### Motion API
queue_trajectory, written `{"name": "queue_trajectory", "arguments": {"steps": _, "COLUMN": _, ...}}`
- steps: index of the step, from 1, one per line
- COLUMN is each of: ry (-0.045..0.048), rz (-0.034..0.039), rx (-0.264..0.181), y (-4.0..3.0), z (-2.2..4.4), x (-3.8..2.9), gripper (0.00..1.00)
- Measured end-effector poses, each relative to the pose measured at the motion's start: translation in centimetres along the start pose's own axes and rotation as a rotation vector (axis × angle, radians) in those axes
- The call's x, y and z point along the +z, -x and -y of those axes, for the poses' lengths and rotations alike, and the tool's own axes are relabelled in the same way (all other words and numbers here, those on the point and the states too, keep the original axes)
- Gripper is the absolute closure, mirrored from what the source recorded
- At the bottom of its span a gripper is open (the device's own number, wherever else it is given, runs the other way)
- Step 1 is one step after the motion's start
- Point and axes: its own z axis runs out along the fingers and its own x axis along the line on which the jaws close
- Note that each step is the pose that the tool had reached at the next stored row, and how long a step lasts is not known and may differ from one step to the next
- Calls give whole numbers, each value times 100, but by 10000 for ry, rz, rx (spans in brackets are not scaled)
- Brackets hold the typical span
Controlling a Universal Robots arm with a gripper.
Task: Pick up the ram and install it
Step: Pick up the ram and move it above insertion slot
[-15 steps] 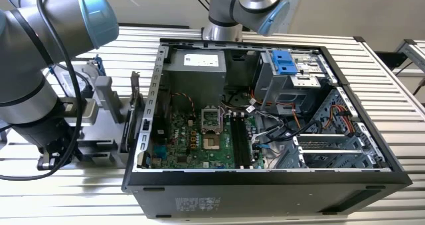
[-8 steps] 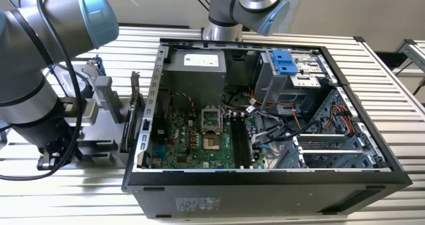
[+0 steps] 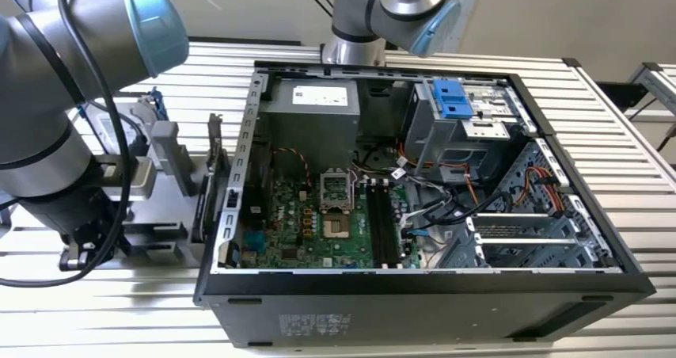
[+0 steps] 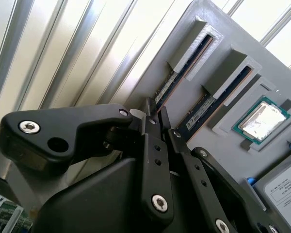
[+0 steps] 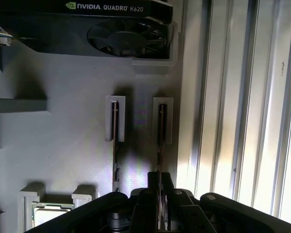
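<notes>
Gripper point(image 5: 159, 176) clamped on ram point(image 5: 161, 131) (outer of two sticks), ram seated in grey tray point(image 5: 63, 145) slot.

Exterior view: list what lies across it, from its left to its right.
Robot arm → grey tray → motherboard → blue drive bracket → orange cable

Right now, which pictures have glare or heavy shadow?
Second wrist view: bright light glares off the table slats and the CPU chip. First wrist view: the grey tray sits in shadow, the ram dark against it. Exterior view: glare on the table slats at the left and lower left.
</notes>
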Motion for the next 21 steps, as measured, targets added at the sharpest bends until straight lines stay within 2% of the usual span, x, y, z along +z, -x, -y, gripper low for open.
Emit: {"name": "queue_trajectory", "arguments": {"steps": 21, "ry": -3, "rz": 3, "rx": 0, "y": -2, "z": 3, "x": -225, "gripper": 100}}
